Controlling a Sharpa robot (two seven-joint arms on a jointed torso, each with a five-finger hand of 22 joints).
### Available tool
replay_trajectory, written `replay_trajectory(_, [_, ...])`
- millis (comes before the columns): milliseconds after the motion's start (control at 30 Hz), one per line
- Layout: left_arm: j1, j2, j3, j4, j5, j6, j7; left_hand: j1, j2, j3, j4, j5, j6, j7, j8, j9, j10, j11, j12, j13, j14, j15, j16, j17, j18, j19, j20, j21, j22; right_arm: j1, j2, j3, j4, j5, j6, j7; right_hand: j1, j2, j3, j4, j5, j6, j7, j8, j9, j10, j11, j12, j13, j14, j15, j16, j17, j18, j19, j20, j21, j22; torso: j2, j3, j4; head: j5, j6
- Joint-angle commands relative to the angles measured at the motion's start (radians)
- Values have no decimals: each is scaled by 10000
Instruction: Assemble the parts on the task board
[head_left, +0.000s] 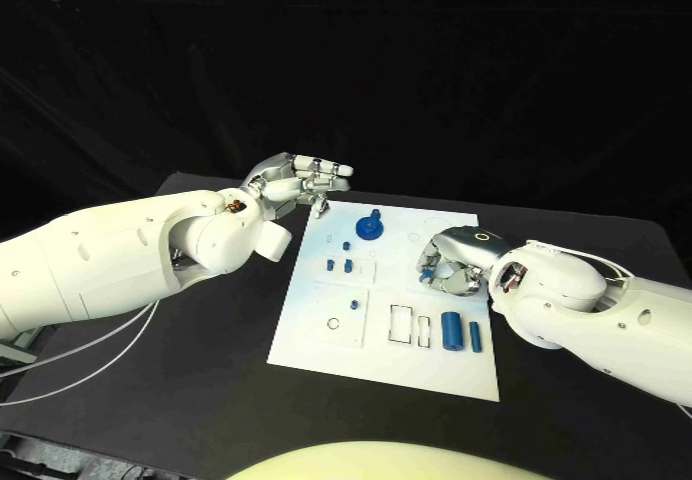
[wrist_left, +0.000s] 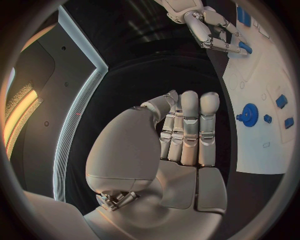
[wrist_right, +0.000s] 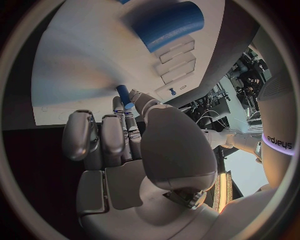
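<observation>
The white task board (head_left: 387, 368) lies mid-table. My right hand (head_left: 450, 268) hovers low over its right side and pinches a small blue peg (wrist_right: 124, 96) between thumb and fingertip; the peg (wrist_left: 245, 48) also shows in the left wrist view, just above the board (wrist_left: 262, 145). My left hand (head_left: 296, 182) hangs above the board's far left corner, holding nothing, its fingers (wrist_left: 189, 125) side by side. A blue gear (head_left: 369, 228) stands near the board's far edge. Two small blue blocks (head_left: 339, 265) sit mid-left, and two blue cylinders (head_left: 460, 331) lie at the near right.
A tiny blue peg (head_left: 355, 302) stands by a ring mark on the board's near left. Rectangular slots (head_left: 400, 322) lie beside the cylinders. A large blue cylinder (wrist_right: 169, 25) lies on the near side of the right hand. Black table (head_left: 173, 370) surrounds the board.
</observation>
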Motion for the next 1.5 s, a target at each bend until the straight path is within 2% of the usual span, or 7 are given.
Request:
replay_trajectory(33, [9, 19, 3, 8, -39, 195, 37, 11, 75, -17, -55, 60, -36, -3, 54, -7, -68, -20, 35, 9, -82, 17, -31, -8, 91, -58, -10, -62, -9, -35, 23, -12, -24, -33, 112, -18, 71, 146, 98, -8, 14, 137, -12, 79, 33, 172, -60, 37, 49, 404, -97, 65, 29, -191, 91, -1, 98, 1054, -5, -1, 1, 5, -17])
replay_trajectory(367, [9, 23, 3, 2, -39, 196, 20, 11, 75, -17, -55, 60, -36, -3, 54, -7, -68, -20, 35, 9, -82, 17, -31, -8, 91, -58, -10, -62, -9, -57, 9, -13, -17, -294, -289, -290, 341, 364, 344, -268, -5, 372, -6, 169, 137, 476, -111, -89, 53, 446, -155, 249, 146, -255, 237, -80, 427, 1237, -10, -3, 6, -3, -32])
replay_trajectory(567, [9, 34, 3, -20, -39, 194, 12, 11, 75, -17, -55, 60, -36, -3, 54, -7, -68, -20, 35, 9, -82, 17, -31, -8, 91, -58, -10, -62, -9, -42, -193, -1, 304, -265, -650, -287, 405, 373, 401, -372, -6, 419, 11, 186, 172, 572, -116, -138, 59, 461, -158, 323, 196, -301, 333, -90, 669, 1353, -19, -1, -2, -1, -16])
replay_trajectory(967, [8, 87, 2, -59, -39, 185, -8, 10, 84, -19, -60, 60, -37, -4, 61, -7, -76, -21, 54, 14, -84, 16, -29, -11, 94, -61, -10, -74, -19, 361, -867, 175, 1968, 74, -1031, -343, 399, 340, 408, -408, 28, 425, 26, 183, 185, 600, -108, -178, 59, 473, -156, 375, 233, -341, 415, -93, 876, 1445, -1, -3, -4, -13, 49])
replay_trajectory(1133, [8, 123, 2, -66, -39, 186, -11, 10, 84, -19, -60, 60, -37, -4, 61, -7, -76, -21, 54, 14, -84, 16, -29, -11, 94, -61, -10, -74, -19, 374, -734, 205, 2452, 222, -1053, -304, 397, 334, 412, -417, 42, 424, 30, 180, 188, 604, -106, -191, 58, 475, -155, 381, 235, -344, 421, -94, 891, 1454, -8, 4, -16, 98, 5])
replay_trajectory(1300, [8, 172, 2, -78, -39, 198, -14, 10, 84, -19, -60, 60, -37, -4, 61, -7, -76, -21, 54, 14, -84, 16, -29, -11, 94, -61, -10, -74, -19, 96, -158, 206, 2797, 312, -1088, -172, 387, 333, 440, -444, 96, 403, 65, 159, 196, 610, -85, -251, 53, 477, -143, 388, 227, -344, 421, -91, 891, 1465, 3, 6, -2, 182, -38])
replay_trajectory(1500, [8, 252, 1, -104, -39, 197, -12, 10, 84, -19, -60, 60, -37, -4, 61, -7, -76, -21, 54, 14, -84, 16, -29, -11, 94, -61, -10, -74, -19, -356, 689, 171, 2631, 155, -1110, 21, 382, 332, 462, -466, 148, 392, 84, 146, 202, 618, -71, -290, 52, 476, -133, 392, 222, -341, 416, -86, 879, 1469, -4, -11, 25, 269, -82])
